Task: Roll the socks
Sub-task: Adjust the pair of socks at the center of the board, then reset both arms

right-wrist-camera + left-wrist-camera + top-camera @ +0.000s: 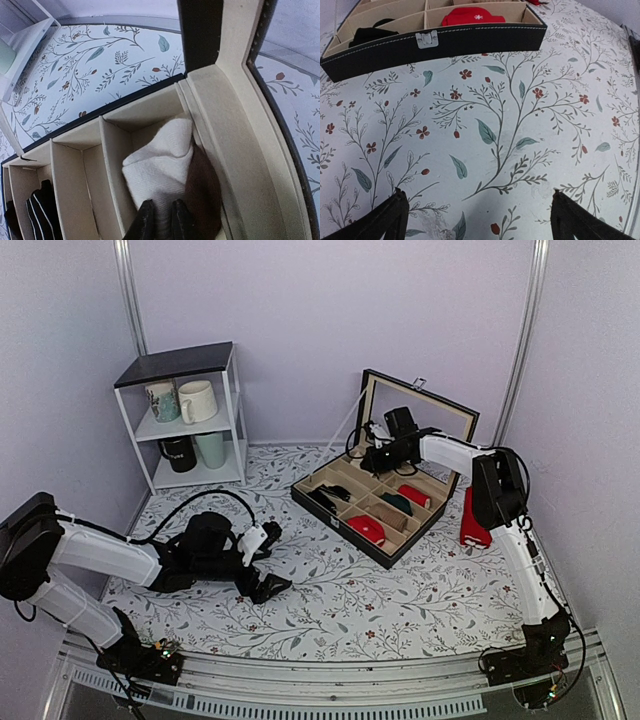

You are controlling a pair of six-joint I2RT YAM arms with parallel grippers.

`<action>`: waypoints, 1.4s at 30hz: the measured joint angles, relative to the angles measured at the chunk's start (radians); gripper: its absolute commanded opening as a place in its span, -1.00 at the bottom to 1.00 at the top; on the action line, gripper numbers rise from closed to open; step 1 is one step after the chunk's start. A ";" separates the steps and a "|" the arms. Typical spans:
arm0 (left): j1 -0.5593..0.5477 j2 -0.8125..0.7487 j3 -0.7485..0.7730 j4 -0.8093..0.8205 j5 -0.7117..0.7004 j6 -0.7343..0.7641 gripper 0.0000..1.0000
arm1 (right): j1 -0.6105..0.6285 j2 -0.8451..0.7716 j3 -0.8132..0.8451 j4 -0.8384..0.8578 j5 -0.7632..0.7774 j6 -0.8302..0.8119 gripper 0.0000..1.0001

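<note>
The socks [160,160] are a bunched bundle of cream and dark brown fabric, sitting in a back corner compartment of the open divided box [75,145]. My right gripper [161,220] reaches into that compartment, its fingers slightly apart and opening at the cream fabric. In the top view the right gripper [375,455] is over the box's far side, next to the raised lid [420,415], and hides the socks. My left gripper [272,558] hangs low over the floral tablecloth, open and empty, left of the box. In the left wrist view its fingertips [382,222] stand wide apart.
The box [350,532] also holds a red bundle [366,530], a dark green bundle [396,503], another red one [413,495] and black socks [328,498]. A plain red pair [473,520] lies right of the box. A white shelf with mugs [190,410] stands at back left.
</note>
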 measured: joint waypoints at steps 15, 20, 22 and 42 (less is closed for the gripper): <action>0.000 0.000 0.000 0.001 -0.013 -0.003 0.99 | 0.004 -0.130 -0.208 0.167 0.045 -0.011 -0.03; 0.003 0.000 0.000 0.005 -0.051 -0.026 0.99 | 0.014 -0.253 -0.298 0.193 0.074 -0.026 0.12; 0.007 0.002 0.001 0.006 -0.072 -0.048 0.99 | 0.023 -0.312 -0.336 0.204 0.080 -0.025 0.43; 0.027 -0.135 0.050 0.000 -0.315 -0.348 0.99 | 0.278 -1.031 -1.234 0.357 0.208 0.122 1.00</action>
